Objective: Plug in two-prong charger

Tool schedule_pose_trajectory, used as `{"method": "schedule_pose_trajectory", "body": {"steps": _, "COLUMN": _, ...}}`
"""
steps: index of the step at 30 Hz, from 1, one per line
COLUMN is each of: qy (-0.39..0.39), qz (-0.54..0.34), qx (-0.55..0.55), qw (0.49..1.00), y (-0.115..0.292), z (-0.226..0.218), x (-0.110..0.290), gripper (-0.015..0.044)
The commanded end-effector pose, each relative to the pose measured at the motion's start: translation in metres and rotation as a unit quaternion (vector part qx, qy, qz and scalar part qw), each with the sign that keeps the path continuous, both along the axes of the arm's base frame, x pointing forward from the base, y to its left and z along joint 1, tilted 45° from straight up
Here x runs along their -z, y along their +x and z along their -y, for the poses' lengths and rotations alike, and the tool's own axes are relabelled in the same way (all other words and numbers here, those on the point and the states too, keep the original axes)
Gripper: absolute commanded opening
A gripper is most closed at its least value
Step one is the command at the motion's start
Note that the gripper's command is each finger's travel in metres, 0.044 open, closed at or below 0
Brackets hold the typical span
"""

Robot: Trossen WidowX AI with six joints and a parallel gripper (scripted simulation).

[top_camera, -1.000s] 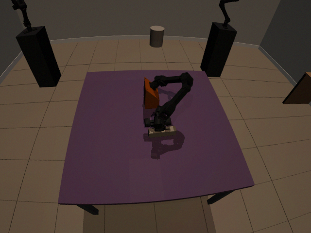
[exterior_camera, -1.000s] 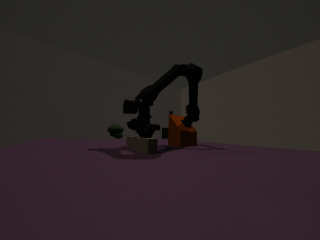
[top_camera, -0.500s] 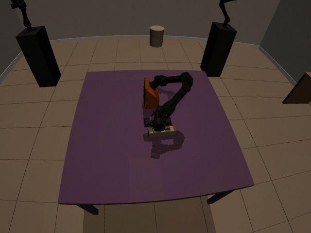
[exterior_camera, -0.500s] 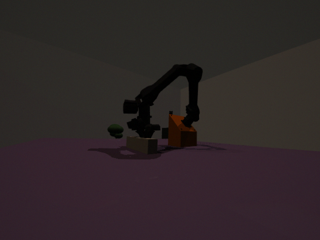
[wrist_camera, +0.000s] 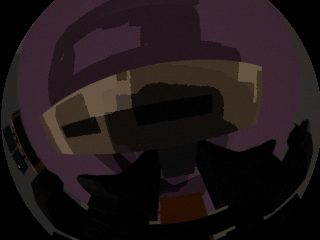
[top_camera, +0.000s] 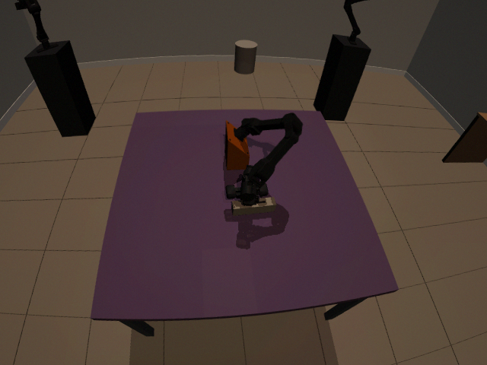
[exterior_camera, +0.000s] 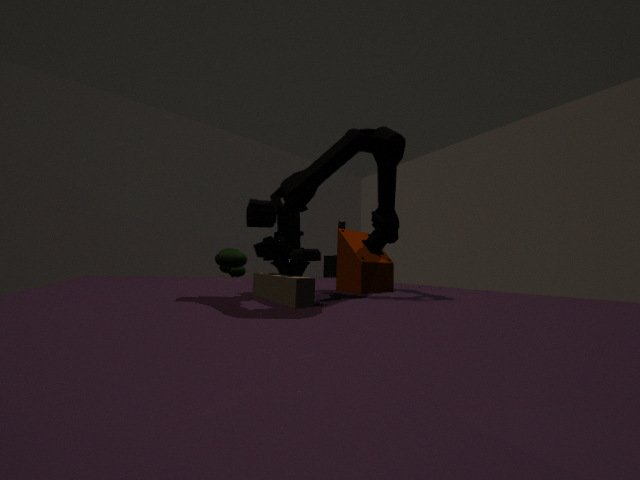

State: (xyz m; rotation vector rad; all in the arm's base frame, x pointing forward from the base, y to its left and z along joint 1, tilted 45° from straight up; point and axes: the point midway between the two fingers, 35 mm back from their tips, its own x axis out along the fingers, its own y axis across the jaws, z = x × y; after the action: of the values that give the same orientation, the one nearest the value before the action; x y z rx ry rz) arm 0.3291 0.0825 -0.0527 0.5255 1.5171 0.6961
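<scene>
The gripper (top_camera: 248,199) is closed on the dark charger (wrist_camera: 175,112), held directly over the beige power strip (top_camera: 264,205), at 6 o'clock from the orange base (top_camera: 235,150). The charger is judged rigid and light; it is best gripped by its flat sides.

Matte black jointed arm (top_camera: 277,150), angular orange base (top_camera: 235,148)

The power strip (top_camera: 253,206) lies on the table (top_camera: 165,243) near its middle. The arm's base block (top_camera: 236,147) stands on the table just behind the power strip. The arm (top_camera: 275,150) arches from that block over to the power strip, its jaws directly above it. Behind the table, two pillars (top_camera: 58,88) flank a cylinder (top_camera: 245,56) on the floor.
</scene>
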Motion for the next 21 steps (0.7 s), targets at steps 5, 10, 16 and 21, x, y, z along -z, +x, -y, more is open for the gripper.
{"method": "schedule_pose_trajectory", "body": {"steps": 5, "qy": 0.0, "qz": 0.007, "qx": 0.0, "qw": 1.0, "y": 0.0028, "z": 0.0001, "x": -0.0011, "gripper": 0.0}}
{"method": "schedule_pose_trajectory", "body": {"steps": 10, "qy": 0.0, "qz": 0.007, "qx": 0.0, "qw": 1.0, "y": 0.0034, "z": -0.0001, "x": -0.001, "gripper": 0.0}}
{"method": "schedule_pose_trajectory", "body": {"steps": 16, "qy": 0.0, "qz": 0.007, "qx": 0.0, "qw": 1.0, "y": 0.0041, "z": -0.0004, "x": -0.0009, "gripper": 0.0}}
{"method": "schedule_pose_trajectory", "body": {"steps": 21, "qy": 0.0, "qz": 0.007, "qx": 0.0, "qw": 1.0, "y": 0.0047, "z": -0.0007, "x": -0.0007, "gripper": 0.0}}
